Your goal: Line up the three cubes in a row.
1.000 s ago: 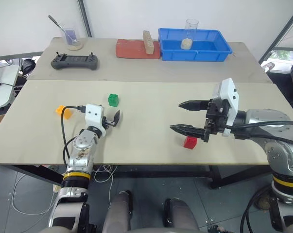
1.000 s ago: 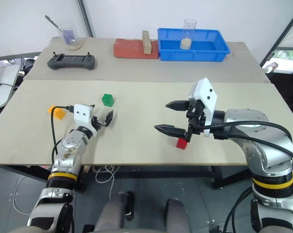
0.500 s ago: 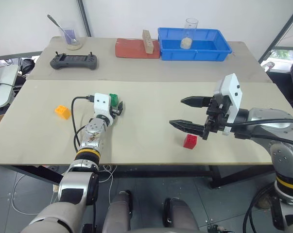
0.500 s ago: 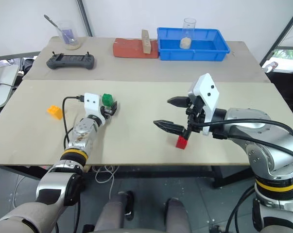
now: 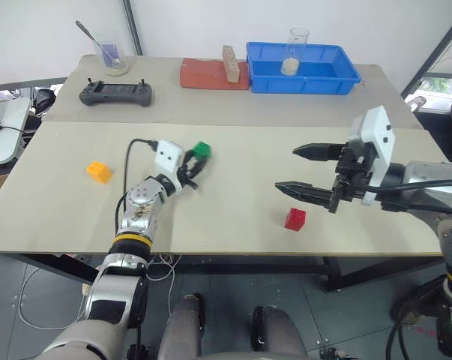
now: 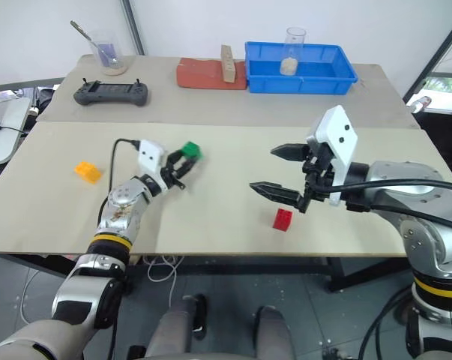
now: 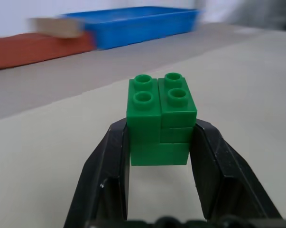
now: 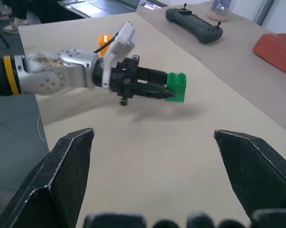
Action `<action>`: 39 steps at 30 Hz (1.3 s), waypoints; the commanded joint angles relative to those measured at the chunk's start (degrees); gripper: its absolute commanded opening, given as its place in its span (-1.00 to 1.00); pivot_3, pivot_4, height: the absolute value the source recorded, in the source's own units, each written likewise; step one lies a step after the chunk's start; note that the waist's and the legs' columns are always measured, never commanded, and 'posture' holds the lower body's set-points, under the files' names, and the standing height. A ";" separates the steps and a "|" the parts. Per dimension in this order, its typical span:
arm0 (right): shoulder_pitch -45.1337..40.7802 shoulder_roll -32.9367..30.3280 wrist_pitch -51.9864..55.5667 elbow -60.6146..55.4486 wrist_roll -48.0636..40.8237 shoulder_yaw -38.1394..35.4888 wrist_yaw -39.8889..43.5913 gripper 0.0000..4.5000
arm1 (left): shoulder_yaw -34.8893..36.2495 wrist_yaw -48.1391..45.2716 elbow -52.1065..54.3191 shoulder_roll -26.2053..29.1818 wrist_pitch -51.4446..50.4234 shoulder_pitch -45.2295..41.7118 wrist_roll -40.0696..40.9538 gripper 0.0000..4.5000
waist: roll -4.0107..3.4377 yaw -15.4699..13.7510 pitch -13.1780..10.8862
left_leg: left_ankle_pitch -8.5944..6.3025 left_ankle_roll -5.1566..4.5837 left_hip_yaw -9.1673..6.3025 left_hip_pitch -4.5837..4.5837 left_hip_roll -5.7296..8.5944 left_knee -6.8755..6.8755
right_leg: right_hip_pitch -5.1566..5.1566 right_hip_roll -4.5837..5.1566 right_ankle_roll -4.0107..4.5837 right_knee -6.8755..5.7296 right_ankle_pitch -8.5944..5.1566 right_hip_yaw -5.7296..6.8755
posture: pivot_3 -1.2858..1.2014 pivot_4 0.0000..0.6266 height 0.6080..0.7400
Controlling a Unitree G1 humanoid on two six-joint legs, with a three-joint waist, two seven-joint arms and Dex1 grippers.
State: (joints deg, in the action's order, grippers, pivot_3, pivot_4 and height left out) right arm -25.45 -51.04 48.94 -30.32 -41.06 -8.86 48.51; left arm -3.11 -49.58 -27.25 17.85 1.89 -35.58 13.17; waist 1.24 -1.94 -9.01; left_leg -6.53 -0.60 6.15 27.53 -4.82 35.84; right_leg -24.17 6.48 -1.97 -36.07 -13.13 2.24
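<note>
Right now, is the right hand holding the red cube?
No. The right hand hangs open above the table, while the red cube sits on the tabletop below and apart from its fingers.

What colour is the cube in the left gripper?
Green cube; clearest in the left wrist view.

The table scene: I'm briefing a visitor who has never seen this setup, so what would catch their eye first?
Most striking is the green cube, clamped between the fingers of the left gripper and lifted off the near table. To the right, the right gripper hangs wide open above the red cube, which sits near the table's front edge. The orange-yellow cube lies alone at the far left.
</note>
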 commanded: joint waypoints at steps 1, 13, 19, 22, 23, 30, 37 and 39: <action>2.90 -3.44 -2.48 -1.45 -0.32 -3.54 3.86 1.00 | -5.40 -13.99 13.10 4.85 -6.75 2.99 3.99 -0.43 | 0.00 0.39 0.00 | 0.00 0.00 0.00 0.00 0.00 -0.01 | -0.02 0.00 0.02 -0.01 -0.01 0.00 | 0.03 -0.52 1.00; 9.10 -7.69 -0.65 -5.19 -5.90 -7.58 6.20 1.00 | -13.39 -23.04 12.26 4.44 -3.73 5.44 0.20 -0.43 | 0.00 0.91 0.00 | 0.00 -0.01 -0.02 -0.12 0.02 0.05 | 0.07 0.03 0.19 0.01 -0.19 -0.02 | 0.03 -0.52 1.00; 9.50 -9.26 -1.72 -3.99 -5.65 -7.93 7.14 1.00 | -15.04 -21.84 5.25 -0.92 -0.02 2.23 -2.68 -0.43 | 0.02 0.89 -0.01 | 0.00 -0.01 -0.03 -0.11 0.02 0.06 | 0.06 0.01 0.16 0.01 -0.19 -0.03 | 0.03 -0.52 1.00; 9.36 -9.42 -1.73 -3.85 -5.58 -7.79 7.02 1.00 | -15.10 -20.78 0.20 -3.24 2.91 0.01 -4.40 -0.43 | 0.03 0.92 -0.02 | 0.02 -0.05 -0.03 -0.11 0.02 0.06 | 0.07 0.01 0.15 0.01 -0.19 -0.04 | 0.03 -0.52 1.00; 9.37 -9.47 -1.77 -3.86 -5.55 -7.76 6.96 1.00 | -14.93 -20.52 -1.14 -3.77 3.68 -0.65 -4.79 -0.43 | 0.03 0.93 -0.02 | 0.05 -0.09 -0.03 -0.12 0.02 0.06 | 0.07 0.01 0.15 0.00 -0.19 -0.04 | 0.03 -0.52 1.00; 9.56 -9.48 -1.41 -4.16 -5.97 -8.21 5.94 1.00 | -13.78 -19.81 -9.35 -4.52 8.67 -4.23 -6.64 -0.43 | 0.04 1.06 -0.02 | 0.09 -0.16 -0.03 -0.12 0.02 0.05 | 0.06 0.00 0.14 0.00 -0.19 -0.04 | 0.03 -0.52 1.00; 9.92 -9.46 -1.55 -4.17 -5.87 -8.16 5.85 1.00 | -13.29 -20.52 -13.02 -4.44 11.47 -5.62 -7.43 -0.43 | 0.04 1.11 -0.02 | 0.09 -0.16 -0.03 -0.12 0.02 0.06 | 0.07 0.00 0.14 0.00 -0.19 -0.04 | 0.03 -0.52 1.00; 9.82 -9.39 -1.72 -4.01 -5.66 -7.88 5.87 1.00 | -13.28 -20.77 -13.79 -4.81 11.83 -5.87 -7.37 -0.43 | 0.04 1.11 -0.02 | 0.09 -0.16 -0.03 -0.12 0.02 0.06 | 0.07 0.00 0.14 0.00 -0.19 -0.04 | 0.03 -0.52 1.00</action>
State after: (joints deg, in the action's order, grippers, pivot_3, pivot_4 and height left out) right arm -15.22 -59.89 48.31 -33.63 -46.32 -14.63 54.50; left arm -16.85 -70.26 -40.51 13.10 12.64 -40.44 6.62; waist 1.28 -0.83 -9.03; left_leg -6.45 -0.76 6.11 27.41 -4.80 35.90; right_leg -24.10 6.48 -1.82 -36.07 -13.32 2.20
